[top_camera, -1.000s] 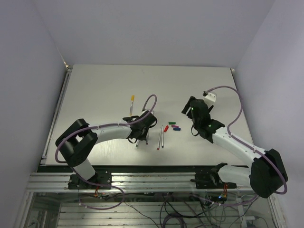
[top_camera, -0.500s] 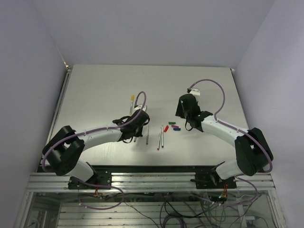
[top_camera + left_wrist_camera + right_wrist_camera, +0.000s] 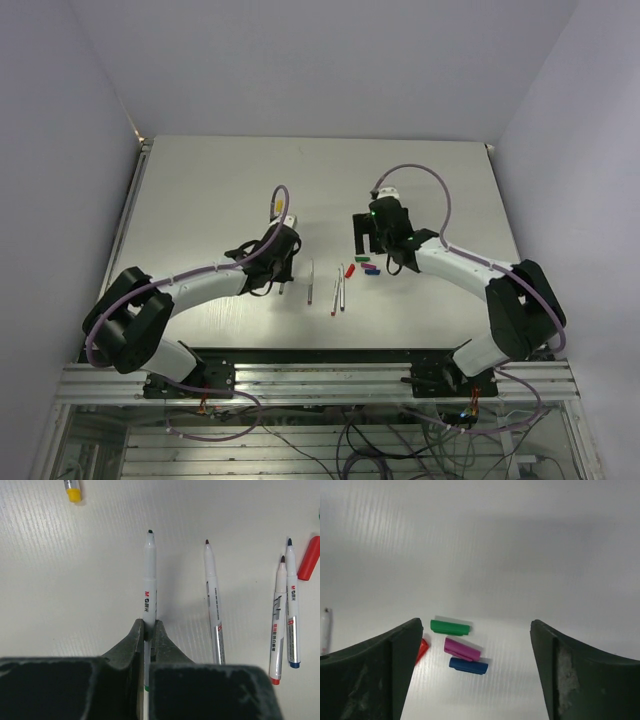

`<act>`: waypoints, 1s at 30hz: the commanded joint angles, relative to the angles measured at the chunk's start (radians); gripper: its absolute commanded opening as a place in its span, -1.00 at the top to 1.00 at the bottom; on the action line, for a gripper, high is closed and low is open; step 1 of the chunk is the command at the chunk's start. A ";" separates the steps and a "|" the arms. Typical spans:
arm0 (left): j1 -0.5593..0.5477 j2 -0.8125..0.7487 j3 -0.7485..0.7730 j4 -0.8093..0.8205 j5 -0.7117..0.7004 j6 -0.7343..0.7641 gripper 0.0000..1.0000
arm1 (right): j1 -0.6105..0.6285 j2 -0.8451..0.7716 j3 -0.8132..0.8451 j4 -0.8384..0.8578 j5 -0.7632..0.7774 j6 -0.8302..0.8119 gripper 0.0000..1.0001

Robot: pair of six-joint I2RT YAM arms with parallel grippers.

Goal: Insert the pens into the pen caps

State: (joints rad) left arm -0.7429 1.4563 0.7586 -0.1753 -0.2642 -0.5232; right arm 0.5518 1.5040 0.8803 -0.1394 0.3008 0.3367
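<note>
Both arms had swung since a second earlier: the right one inward over the caps, the left one slightly leftward. Nearest me, a lone pen (image 3: pixel 212 600) lay on the table (image 3: pixel 200 180), with a red-ended pen (image 3: pixel 276 625) and a blue-ended pen (image 3: pixel 291 615) just beside each other to its right. My left claw (image 3: pixel 148 630) was clamped on the green-ended pen (image 3: pixel 150 580), its tip pointing away. Beyond, the red cap (image 3: pixel 309 557), green cap (image 3: pixel 450 627), purple cap (image 3: pixel 462 649) and blue cap (image 3: pixel 468 665) sat clustered. My right claw (image 3: pixel 366 236) hung over them, fingers spread wide, holding nothing. Farthest lay the yellow-ended pen (image 3: pixel 277 207).
</note>
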 commanded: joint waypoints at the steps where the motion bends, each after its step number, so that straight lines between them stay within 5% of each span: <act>1: 0.033 -0.024 -0.014 0.054 0.071 0.005 0.86 | 0.039 0.048 0.040 -0.074 0.014 -0.118 -0.84; 9: 0.065 -0.037 -0.018 0.061 0.104 0.008 0.86 | 0.051 0.090 0.083 -0.171 0.118 -0.150 -0.87; 30: 0.077 -0.013 -0.013 0.071 0.143 -0.004 0.86 | 0.086 0.082 0.027 -0.176 -0.016 -0.137 -0.84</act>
State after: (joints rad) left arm -0.6731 1.4399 0.7448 -0.1379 -0.1452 -0.5236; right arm 0.6243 1.5719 0.9184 -0.3138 0.3023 0.2039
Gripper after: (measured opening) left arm 0.099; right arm 0.925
